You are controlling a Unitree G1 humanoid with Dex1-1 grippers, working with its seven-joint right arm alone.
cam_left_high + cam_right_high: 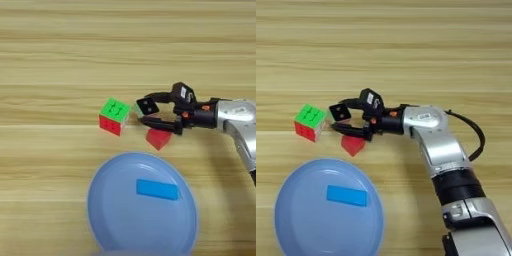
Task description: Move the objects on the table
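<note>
Blue block [157, 189] lies on the plate [107, 210] at the counter's [50, 60] near edge. End effector [146, 112] clamps the small white cube [147, 105] mid-counter; red cube [158, 138] and puzzle cube [114, 116] remain beside it.

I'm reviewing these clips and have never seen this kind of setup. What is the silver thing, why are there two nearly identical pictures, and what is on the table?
Both pictures come from one stereo camera on a humanoid robot's head, looking down at a wooden table. The silver thing is its right arm, ending in a two-fingered black gripper. The small white cube with a black face sits between its fingers, seemingly gripped. Beside it are a green-topped puzzle cube and a red cube. A flat blue block lies on a pale-blue plate.
</note>
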